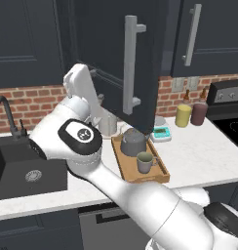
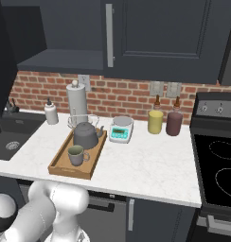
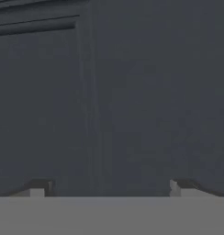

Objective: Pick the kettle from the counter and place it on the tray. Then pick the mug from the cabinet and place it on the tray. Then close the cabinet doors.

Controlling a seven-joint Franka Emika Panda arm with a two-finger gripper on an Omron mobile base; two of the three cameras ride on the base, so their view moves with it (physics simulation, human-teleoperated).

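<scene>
The dark grey kettle [image 1: 132, 142] [image 2: 86, 135] and the grey-green mug [image 1: 145, 162] [image 2: 76, 155] both stand on the wooden tray [image 1: 122, 166] [image 2: 58, 165] on the white counter [image 2: 136, 165]. The cabinet [image 2: 60, 60] is open and shows a bare shelf. Its left door [image 1: 116, 53] hangs out over the counter, with its bar handle [image 1: 130, 63] facing me. The right door [image 2: 164, 38] looks shut. My gripper [image 3: 109, 188] is open with nothing in it, its fingertips [image 3: 40, 187] close to a dark navy panel. In the left base view my arm reaches up to the left door's outer face.
A paper-towel roll [image 2: 76, 101] and a soap bottle [image 2: 51, 113] stand by the brick wall. A white scale [image 2: 121, 130], a yellow jar [image 2: 155, 122] and a maroon cup [image 2: 174, 124] are right of the tray. The sink [image 1: 28, 168] lies left, the stove [image 2: 217, 160] right.
</scene>
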